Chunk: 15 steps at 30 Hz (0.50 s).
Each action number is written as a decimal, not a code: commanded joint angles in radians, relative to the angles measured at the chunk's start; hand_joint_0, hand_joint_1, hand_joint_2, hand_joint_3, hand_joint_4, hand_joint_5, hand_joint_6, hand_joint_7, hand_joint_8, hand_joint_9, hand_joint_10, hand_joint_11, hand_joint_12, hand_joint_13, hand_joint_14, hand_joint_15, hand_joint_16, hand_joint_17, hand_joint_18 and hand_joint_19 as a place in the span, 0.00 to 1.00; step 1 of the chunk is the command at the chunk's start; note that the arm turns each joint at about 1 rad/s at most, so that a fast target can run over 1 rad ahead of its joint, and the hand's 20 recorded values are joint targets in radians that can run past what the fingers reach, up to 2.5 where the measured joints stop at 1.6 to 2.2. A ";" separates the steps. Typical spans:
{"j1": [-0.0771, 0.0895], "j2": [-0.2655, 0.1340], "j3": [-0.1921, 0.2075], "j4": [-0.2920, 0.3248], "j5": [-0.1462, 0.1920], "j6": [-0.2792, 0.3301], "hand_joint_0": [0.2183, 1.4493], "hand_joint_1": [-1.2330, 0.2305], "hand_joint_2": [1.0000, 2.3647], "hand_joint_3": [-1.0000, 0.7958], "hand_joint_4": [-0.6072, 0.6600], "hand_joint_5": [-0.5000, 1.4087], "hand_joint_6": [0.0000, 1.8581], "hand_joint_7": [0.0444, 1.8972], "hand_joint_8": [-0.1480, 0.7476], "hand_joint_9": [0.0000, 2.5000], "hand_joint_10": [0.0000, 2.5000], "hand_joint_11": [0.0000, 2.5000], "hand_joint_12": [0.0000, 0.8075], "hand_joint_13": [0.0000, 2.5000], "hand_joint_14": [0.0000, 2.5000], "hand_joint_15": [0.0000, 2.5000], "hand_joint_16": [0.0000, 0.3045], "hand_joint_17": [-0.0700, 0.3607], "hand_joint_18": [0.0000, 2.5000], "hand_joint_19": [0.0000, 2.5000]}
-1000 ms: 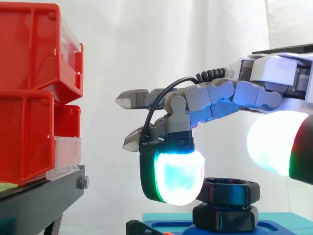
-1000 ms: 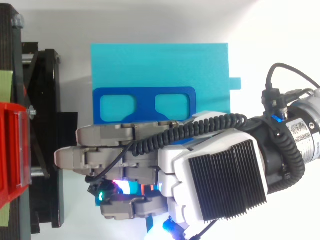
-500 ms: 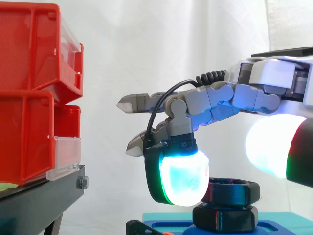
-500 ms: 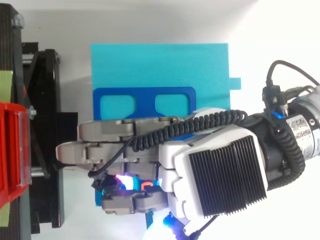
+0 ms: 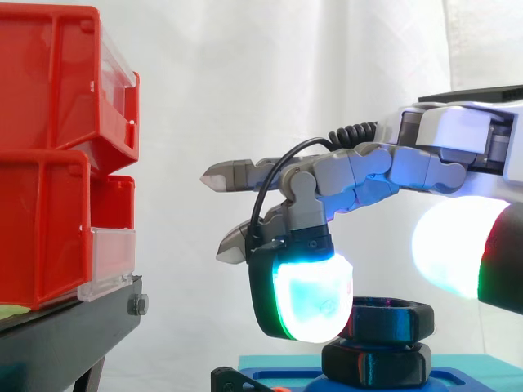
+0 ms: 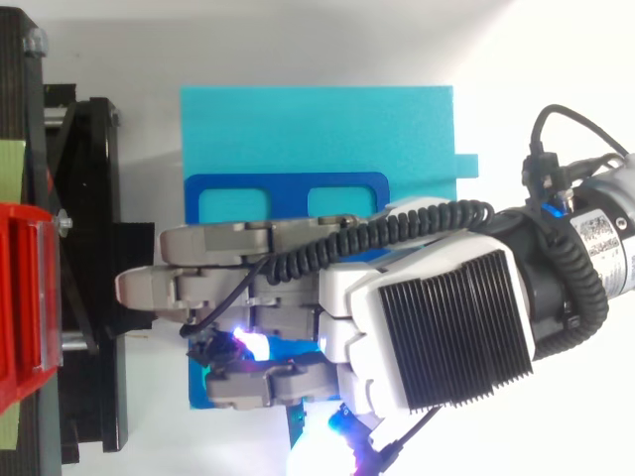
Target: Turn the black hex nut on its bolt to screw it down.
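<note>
The black hex nut [image 5: 394,320] sits on its bolt above a second black hex piece [image 5: 377,364], on a blue fixture [image 6: 288,184] over a teal base [image 6: 317,129]. My hand [image 5: 368,170] reaches in from the right, level above the nut. One finger is curled down, its cyan-green pad [image 5: 309,298] pressed on the nut's left side. The thumb's white pad [image 5: 453,245] stands at the nut's near right, close above its rim. The other fingers point straight left. In the top view the hand [image 6: 427,327] covers the nut.
Red bins [image 5: 49,90] are stacked on a black stand [image 5: 65,343] at the left, a short gap from the straight fingertips. The same stand [image 6: 84,248] runs down the left edge of the top view. A white curtain hangs behind.
The hand has shifted slightly right. The curled finger's pad has moved right, closer against the nut. The nut's height looks the same.
</note>
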State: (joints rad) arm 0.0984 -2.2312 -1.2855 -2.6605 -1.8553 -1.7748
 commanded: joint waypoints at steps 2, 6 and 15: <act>-0.012 0.001 0.000 0.004 -0.016 0.000 0.24 0.77 0.00 0.28 0.67 0.23 0.27 0.78 0.51 0.23 0.00 0.06 0.43 0.09 0.00 0.00 0.15 0.41 0.06 0.08; -0.026 -0.001 -0.002 0.005 -0.031 0.000 0.24 0.77 0.00 0.28 0.66 0.23 0.27 0.78 0.51 0.23 0.00 0.06 0.43 0.09 0.00 0.00 0.15 0.41 0.06 0.08; -0.060 -0.001 0.000 0.007 -0.070 -0.002 0.24 0.77 0.00 0.28 0.66 0.23 0.27 0.78 0.51 0.23 0.00 0.06 0.43 0.09 0.00 0.00 0.15 0.41 0.06 0.08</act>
State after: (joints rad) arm 0.0498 -2.2318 -1.2857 -2.6542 -1.9126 -1.7760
